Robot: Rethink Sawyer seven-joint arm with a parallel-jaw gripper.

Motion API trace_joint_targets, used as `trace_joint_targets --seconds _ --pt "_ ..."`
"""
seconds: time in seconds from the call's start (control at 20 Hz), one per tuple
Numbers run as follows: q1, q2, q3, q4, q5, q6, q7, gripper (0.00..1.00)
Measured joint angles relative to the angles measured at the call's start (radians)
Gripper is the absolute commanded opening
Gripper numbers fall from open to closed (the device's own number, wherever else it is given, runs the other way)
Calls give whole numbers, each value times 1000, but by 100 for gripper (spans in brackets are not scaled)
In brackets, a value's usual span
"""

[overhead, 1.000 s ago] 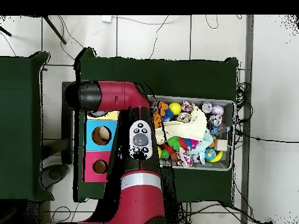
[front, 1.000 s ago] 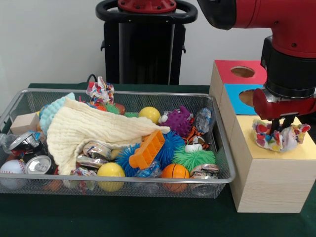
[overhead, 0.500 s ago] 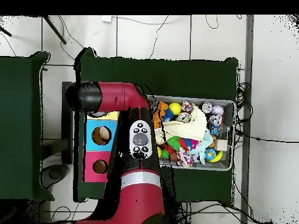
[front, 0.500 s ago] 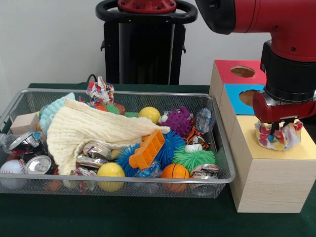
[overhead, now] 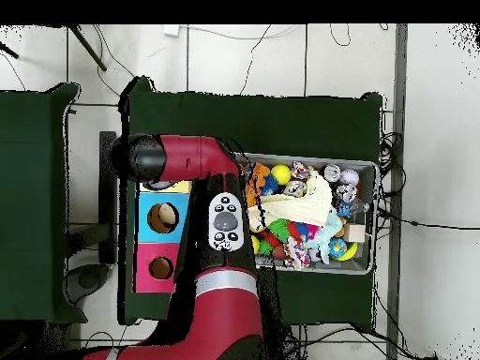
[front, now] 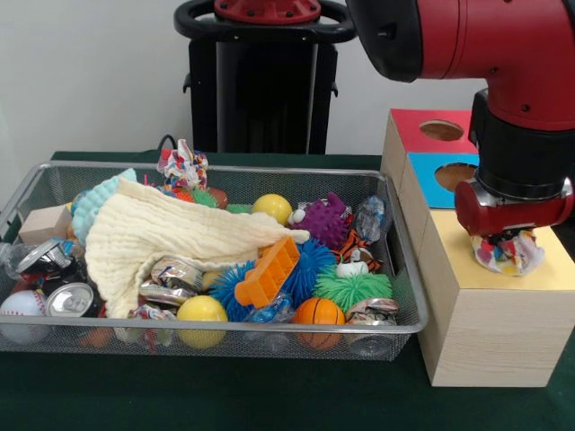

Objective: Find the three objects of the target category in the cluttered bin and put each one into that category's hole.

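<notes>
Front view: pincer [front: 506,244] buried in patterned cloth [front: 509,253], its grip state impossible to tell.

**Red arm spans box and bin**

The red arm [overhead: 211,281] rises from the bottom edge and bends left over the sorting box [overhead: 150,246]. Beside it, the wire bin [overhead: 367,169] holds mixed toys and a cream cloth [overhead: 314,202] on the green table [overhead: 281,122].

Gripper [front: 505,244] fingers buried in the patterned cloth [front: 508,252], yellow hole hidden beneath it, perhaps partly inside, arm [overhead: 192,157] covering the yellow box top overhead
</notes>
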Motion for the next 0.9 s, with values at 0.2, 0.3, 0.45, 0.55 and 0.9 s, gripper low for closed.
trace_joint_targets --seconds 0.2,0.3,0.45,0.55,0.9 --pt "0 14 0 0 0 -1 0 0" --pt "0 19 0 0 0 -1 0 0" --pt "0 27 0 0 0 -1 0 0" --pt "0 30 0 0 0 -1 0 0" --pt "0 31 0 0 0 -1 0 0"
